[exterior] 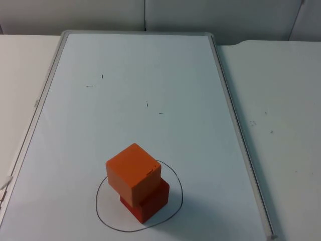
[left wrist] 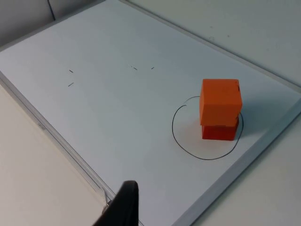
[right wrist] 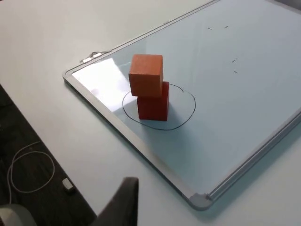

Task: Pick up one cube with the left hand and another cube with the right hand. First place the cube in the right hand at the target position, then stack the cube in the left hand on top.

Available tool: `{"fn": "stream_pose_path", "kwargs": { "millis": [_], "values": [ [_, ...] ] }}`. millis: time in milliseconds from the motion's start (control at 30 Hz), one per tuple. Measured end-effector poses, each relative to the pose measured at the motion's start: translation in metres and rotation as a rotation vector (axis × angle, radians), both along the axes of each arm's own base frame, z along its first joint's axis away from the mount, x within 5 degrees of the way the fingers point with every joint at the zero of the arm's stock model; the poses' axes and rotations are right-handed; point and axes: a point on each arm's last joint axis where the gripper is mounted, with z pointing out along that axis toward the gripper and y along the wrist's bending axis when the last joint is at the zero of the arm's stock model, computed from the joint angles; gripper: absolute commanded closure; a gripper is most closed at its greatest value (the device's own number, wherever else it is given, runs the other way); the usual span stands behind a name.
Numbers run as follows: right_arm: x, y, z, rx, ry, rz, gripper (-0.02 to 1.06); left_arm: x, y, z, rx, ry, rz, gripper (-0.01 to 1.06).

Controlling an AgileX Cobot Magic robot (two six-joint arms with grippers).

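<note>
An orange cube [exterior: 133,172] sits on top of a red cube [exterior: 148,203], turned slightly against it. The stack stands inside a hand-drawn black circle [exterior: 100,211] near the front of the whiteboard. The left wrist view looks at the orange cube [left wrist: 220,100] and red cube [left wrist: 218,131] from a distance. My left gripper [left wrist: 123,207] waits well back from them, over the whiteboard's frame. My right gripper [right wrist: 123,203] waits far off the board on the other side, with the orange cube [right wrist: 146,74] and red cube [right wrist: 153,104] ahead of it. Neither gripper touches a cube.
The whiteboard [exterior: 150,65] has a metal frame [exterior: 235,125] and a few small pen marks [exterior: 95,83]. White table [exterior: 281,100] surrounds it. In the right wrist view the table edge drops to a dark floor with a white cable [right wrist: 28,169].
</note>
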Motion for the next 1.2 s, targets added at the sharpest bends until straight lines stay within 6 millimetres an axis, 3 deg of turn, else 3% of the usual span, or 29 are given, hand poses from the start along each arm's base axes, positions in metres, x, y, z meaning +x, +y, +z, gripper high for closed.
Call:
{"fn": "stream_pose_path", "kwargs": {
  "millis": [1033,1200],
  "values": [
    [-0.0002,0.0001,0.0000,0.001,0.001,-0.001,0.04,0.0000,0.0000,0.0000,0.001,-0.001,-0.001,0.00],
    [-0.0018,-0.0001,0.0000,0.001,0.001,-0.150,0.04,-0.0005,-0.0001,0.0000,0.001,-0.001,0.055,0.00]
  ]
}}
